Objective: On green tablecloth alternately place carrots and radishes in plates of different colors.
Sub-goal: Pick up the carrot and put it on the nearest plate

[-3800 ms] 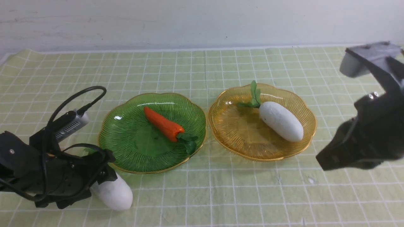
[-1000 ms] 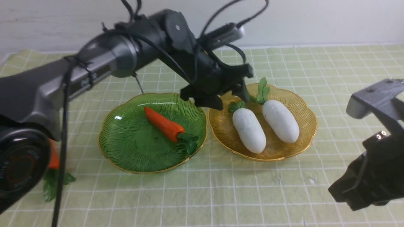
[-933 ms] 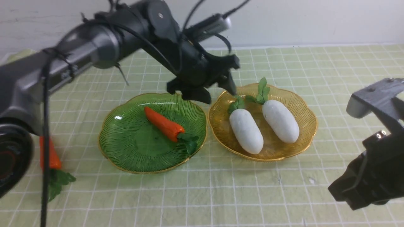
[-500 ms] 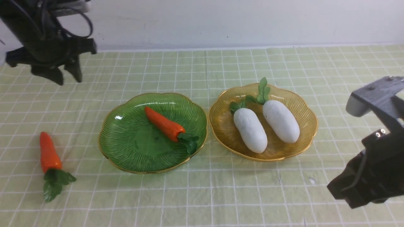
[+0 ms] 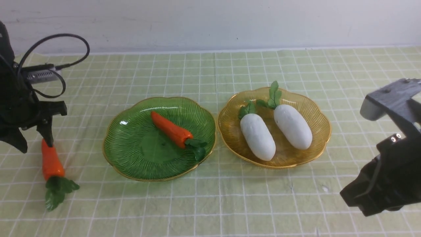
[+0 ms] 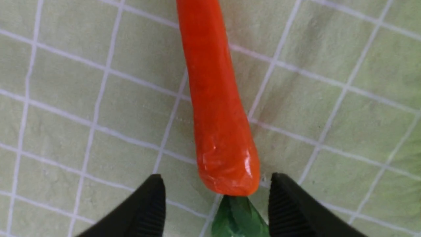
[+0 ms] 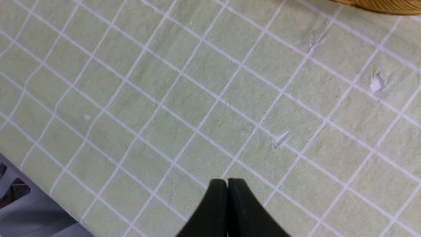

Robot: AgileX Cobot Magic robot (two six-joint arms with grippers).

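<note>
On the green tablecloth (image 5: 230, 204) stand two plates. The green plate (image 5: 131, 158) holds one carrot (image 5: 171, 130). Two radishes (image 5: 257, 136) (image 5: 292, 126) lie side by side in the amber plate (image 5: 315, 108). A second carrot (image 5: 52, 163) lies on the cloth at the far left, leaves toward me. My left gripper (image 5: 34, 144) hangs just over its tip, open. In the left wrist view this gripper (image 6: 215, 189) straddles the thick leafy end of the carrot (image 6: 217, 108) without touching it. My right gripper (image 5: 353, 199) is shut and empty at the near right; the right wrist view shows it (image 7: 227, 182) over bare cloth.
A white wall closes off the back of the table. The amber plate's rim (image 7: 378, 5) shows at one edge of the right wrist view. Bare cloth lies near the right gripper.
The left arm has left the second radish in the amber plate, swung away to the far left and come down over the loose carrot. The right arm has barely moved.
</note>
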